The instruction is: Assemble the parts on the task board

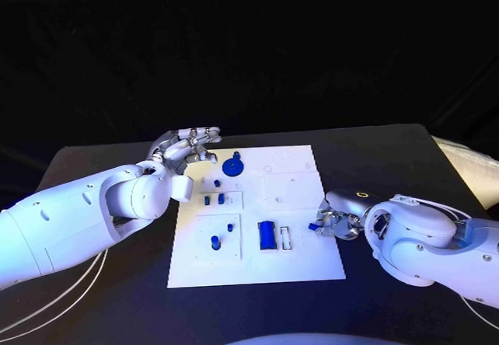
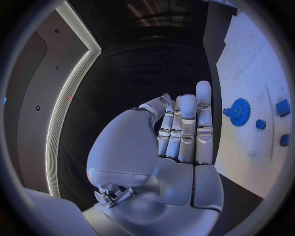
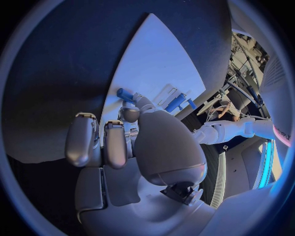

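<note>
Right now the right robot hand (image 1: 340,224) pinches a small blue part (image 1: 315,226) at the task board's (image 1: 305,263) right edge; the left robot hand (image 1: 189,147), released, fingers straight, hovers by the far-left corner near the blue gear (image 1: 234,167).

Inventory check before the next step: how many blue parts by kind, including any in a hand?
gear: 1
large block: 1
small pieces on the task board: 6
held piece in the right hand: 1
Total: 9
</note>
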`<state>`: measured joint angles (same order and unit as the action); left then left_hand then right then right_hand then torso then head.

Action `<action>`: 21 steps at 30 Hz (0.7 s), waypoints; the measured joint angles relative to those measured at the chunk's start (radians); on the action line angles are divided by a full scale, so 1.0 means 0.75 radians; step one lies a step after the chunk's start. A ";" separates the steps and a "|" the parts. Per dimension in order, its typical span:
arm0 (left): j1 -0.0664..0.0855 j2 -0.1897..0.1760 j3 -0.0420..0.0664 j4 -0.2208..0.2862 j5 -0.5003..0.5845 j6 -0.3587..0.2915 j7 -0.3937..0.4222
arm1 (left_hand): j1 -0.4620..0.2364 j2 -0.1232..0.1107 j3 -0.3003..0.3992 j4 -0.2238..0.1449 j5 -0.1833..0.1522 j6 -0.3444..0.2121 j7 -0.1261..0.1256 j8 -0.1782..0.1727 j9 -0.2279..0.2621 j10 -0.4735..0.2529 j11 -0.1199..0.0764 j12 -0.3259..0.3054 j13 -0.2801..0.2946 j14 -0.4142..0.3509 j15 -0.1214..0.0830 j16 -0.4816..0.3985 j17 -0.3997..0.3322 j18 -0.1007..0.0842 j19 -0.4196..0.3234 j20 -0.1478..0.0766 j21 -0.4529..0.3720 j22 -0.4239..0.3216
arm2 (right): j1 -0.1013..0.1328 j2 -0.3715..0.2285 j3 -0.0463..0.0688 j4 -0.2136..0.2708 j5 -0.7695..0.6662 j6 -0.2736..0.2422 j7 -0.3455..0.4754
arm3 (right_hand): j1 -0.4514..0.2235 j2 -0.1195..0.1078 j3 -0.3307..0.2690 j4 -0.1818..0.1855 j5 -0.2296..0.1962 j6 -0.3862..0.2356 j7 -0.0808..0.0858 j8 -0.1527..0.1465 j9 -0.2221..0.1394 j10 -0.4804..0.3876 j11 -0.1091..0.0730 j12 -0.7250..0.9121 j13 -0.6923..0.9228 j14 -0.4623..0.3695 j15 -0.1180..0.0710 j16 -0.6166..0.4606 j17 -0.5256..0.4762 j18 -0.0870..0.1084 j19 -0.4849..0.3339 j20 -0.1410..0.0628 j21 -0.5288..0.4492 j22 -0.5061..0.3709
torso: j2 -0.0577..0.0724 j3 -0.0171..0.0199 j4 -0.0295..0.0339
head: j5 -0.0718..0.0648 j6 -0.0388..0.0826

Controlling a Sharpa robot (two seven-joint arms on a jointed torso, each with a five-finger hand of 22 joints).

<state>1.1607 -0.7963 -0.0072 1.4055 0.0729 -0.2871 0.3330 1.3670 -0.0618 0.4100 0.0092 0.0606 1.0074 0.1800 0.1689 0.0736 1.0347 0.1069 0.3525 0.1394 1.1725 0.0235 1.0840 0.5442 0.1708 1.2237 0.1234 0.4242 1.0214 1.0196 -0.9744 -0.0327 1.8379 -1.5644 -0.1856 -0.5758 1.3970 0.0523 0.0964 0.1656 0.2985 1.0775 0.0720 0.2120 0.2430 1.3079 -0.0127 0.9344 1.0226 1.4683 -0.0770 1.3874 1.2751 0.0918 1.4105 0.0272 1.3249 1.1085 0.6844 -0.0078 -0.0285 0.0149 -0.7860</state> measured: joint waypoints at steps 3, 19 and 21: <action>0.000 0.001 0.000 0.000 0.000 0.000 0.000 | 0.000 0.000 0.000 0.000 0.000 0.000 0.000 0.000 0.000 0.000 0.000 0.000 0.000 0.000 0.000 0.000 0.000 0.000 0.000 0.000 0.000 -0.001 | -0.002 -0.003 -0.004 0.005 0.122 -0.050 0.011 | -0.044 -0.030 0.070 0.025 0.003 0.004 -0.004 0.000 0.010 0.003 -0.002 0.010 0.013 0.000 0.000 0.006 0.006 0.000 0.001 -0.001 0.006 0.005 | 0.000 -0.0006 0.0004 | -0.002 0.001; 0.000 0.003 0.000 -0.001 0.000 0.000 -0.001 | 0.000 0.000 0.000 0.000 0.000 -0.005 -0.005 0.000 0.000 0.000 0.000 0.000 0.000 0.000 0.000 0.000 0.000 0.000 0.000 0.000 0.000 -0.001 | -0.012 0.034 -0.015 0.007 0.538 -0.234 0.124 | -0.156 -0.131 0.221 0.045 0.101 0.026 -0.006 0.013 0.012 0.046 -0.002 0.096 0.099 0.000 0.000 0.024 0.041 0.000 0.017 -0.007 0.026 0.041 | 0.000 0.0001 0.0000 | 0.005 0.001; 0.000 0.003 0.000 -0.001 0.000 0.000 -0.001 | 0.000 0.000 0.000 0.000 0.000 -0.005 -0.005 0.000 0.000 0.000 0.000 0.000 0.000 0.000 0.000 0.000 0.000 0.000 0.000 0.000 0.000 -0.001 | -0.012 0.045 -0.015 0.003 0.559 -0.237 0.132 | -0.157 -0.132 0.222 0.045 0.106 0.027 -0.006 0.014 0.012 0.046 -0.002 0.098 0.103 0.000 0.000 0.031 0.043 0.000 0.017 -0.007 0.026 0.044 | 0.000 0.0001 0.0000 | 0.005 0.001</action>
<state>1.1606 -0.7942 -0.0071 1.4044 0.0729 -0.2872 0.3325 1.3670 -0.0618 0.4100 0.0092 0.0606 1.0038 0.1765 0.1687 0.0736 1.0347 0.1069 0.3525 0.1392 1.1726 0.0235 1.0840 0.5442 0.1707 1.2237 0.1235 0.4242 1.0206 1.0104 -0.9409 -0.0436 1.8398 -1.1449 -0.3635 -0.4769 1.2795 -0.0465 0.2629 0.1997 0.3779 1.0974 0.0676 0.2223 0.2518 1.3422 -0.0145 1.0082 1.1000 1.4683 -0.0770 1.4106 1.3073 0.0918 1.4236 0.0217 1.3443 1.1418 0.6846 -0.0077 -0.0285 0.0184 -0.7849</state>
